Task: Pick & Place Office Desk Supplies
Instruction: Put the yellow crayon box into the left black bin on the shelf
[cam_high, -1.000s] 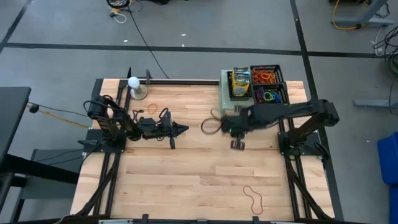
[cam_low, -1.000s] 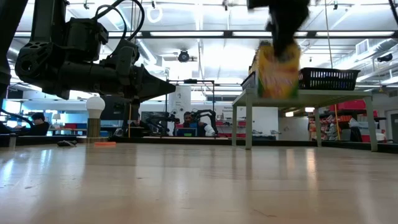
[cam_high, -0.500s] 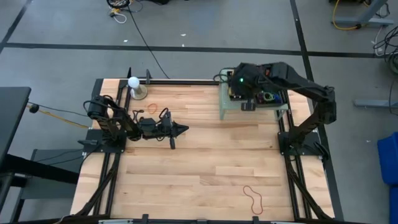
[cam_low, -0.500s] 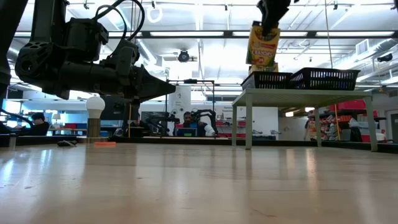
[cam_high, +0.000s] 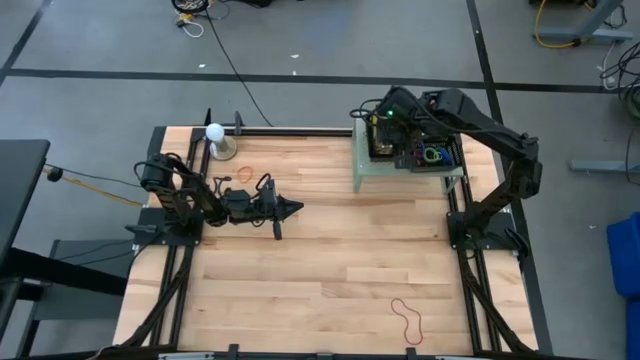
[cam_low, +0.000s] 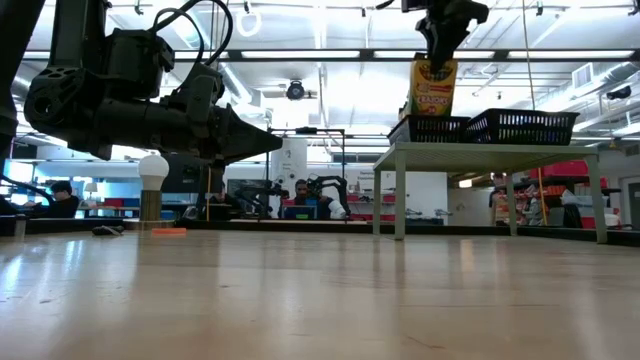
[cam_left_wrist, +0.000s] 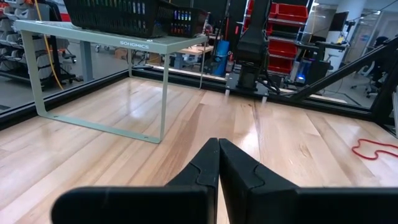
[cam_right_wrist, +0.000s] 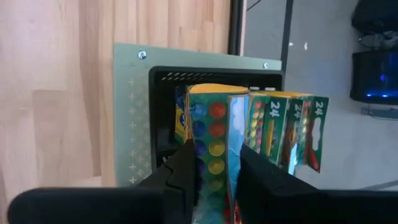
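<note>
Yellow-green crayon box (cam_right_wrist: 214, 143) with coloured dots; black basket (cam_right_wrist: 163, 112).

Bare wood lay open across the table's (cam_high: 320, 270) middle and 6 o'clock half. At 1 o'clock a raised stand (cam_high: 362, 165) carrying baskets (cam_high: 432, 152), crowded with crayon boxes (cam_right_wrist: 283, 134), blocked passage; a light bulb stood at 11 o'clock.

Wooden table (cam_high: 300, 260) fills the middle, with a pale green metal stand (cam_left_wrist: 118, 46) at its far right corner carrying black mesh baskets (cam_low: 528, 126). A white light bulb sits on its small stand (cam_low: 151, 205) at the far left corner. A cable (cam_high: 235, 65) snakes over the grey floor (cam_high: 100, 60) beyond.
</note>
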